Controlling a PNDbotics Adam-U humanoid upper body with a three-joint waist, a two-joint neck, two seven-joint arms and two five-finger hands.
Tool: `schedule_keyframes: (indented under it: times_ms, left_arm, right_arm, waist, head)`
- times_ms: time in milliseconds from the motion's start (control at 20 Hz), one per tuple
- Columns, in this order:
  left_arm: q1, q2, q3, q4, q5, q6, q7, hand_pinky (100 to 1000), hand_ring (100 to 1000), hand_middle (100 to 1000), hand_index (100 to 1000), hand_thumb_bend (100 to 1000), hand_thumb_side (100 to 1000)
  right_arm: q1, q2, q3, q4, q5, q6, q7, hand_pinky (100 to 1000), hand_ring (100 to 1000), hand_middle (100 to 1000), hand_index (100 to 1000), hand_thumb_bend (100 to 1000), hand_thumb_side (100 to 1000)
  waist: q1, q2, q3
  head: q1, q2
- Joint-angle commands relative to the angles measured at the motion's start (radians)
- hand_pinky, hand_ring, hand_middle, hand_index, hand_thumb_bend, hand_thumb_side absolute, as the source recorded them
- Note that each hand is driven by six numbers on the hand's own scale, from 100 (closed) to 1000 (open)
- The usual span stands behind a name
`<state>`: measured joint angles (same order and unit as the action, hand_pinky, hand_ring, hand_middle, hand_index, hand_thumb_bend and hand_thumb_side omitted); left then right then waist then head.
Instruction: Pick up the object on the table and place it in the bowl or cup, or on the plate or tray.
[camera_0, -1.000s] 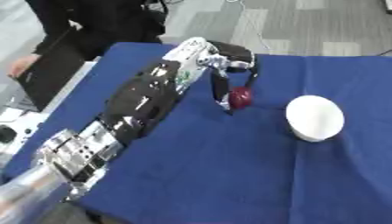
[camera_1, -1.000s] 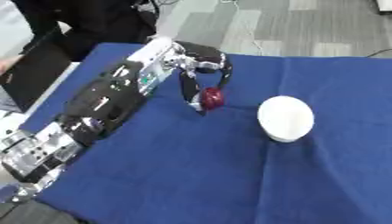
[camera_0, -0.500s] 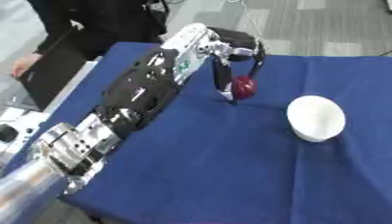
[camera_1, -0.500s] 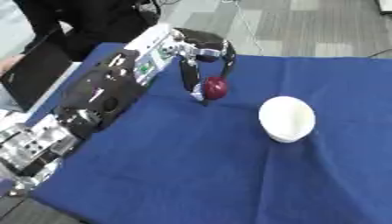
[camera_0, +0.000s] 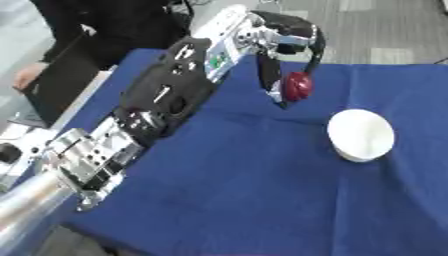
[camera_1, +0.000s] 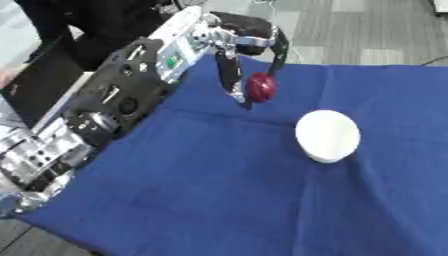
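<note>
Red and round, the object (camera_0: 297, 85) hangs pinched in our left hand (camera_0: 282, 46), fingers curled around it, lifted off the blue table (camera_0: 262, 190). Picking up is done; we judge carrying it to the white bowl (camera_0: 360, 134) and releasing remains.

We cannot identify the dark red round object (camera_0: 297, 85) pinched in the left hand (camera_0: 284, 45); its far side is hidden behind the fingers (camera_0: 269, 82). The blue table (camera_0: 262, 200) is cut off at the frame's right and bottom edges.
</note>
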<state>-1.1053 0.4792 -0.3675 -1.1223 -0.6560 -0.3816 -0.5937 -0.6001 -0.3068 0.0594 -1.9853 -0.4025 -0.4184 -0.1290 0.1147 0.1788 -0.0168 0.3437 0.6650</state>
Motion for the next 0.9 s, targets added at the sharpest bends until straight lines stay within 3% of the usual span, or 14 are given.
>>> schedule_keyframes:
  times_ms: [50,900]
  left_arm:
    - [-0.036,0.003,-0.001,-0.020,0.020,0.001,-0.003,100,100,132,332,444,138]
    - [-0.072,-0.053,-0.017,-0.005,0.065,-0.006,0.002,100,100,129,338,389,161]
  right_arm:
    - [-0.016,-0.008,0.001,-0.015,-0.003,0.003,0.004,352,433,469,635,100,867]
    - [-0.034,0.002,0.013,-0.015,-0.020,0.015,0.021,355,434,470,635,100,868]
  waist:
    - [-0.001,-0.021,-0.003]
    - [0.015,-0.016,-0.033]
  head:
    - [0.009,0.000]
    - [0.013,-0.002]
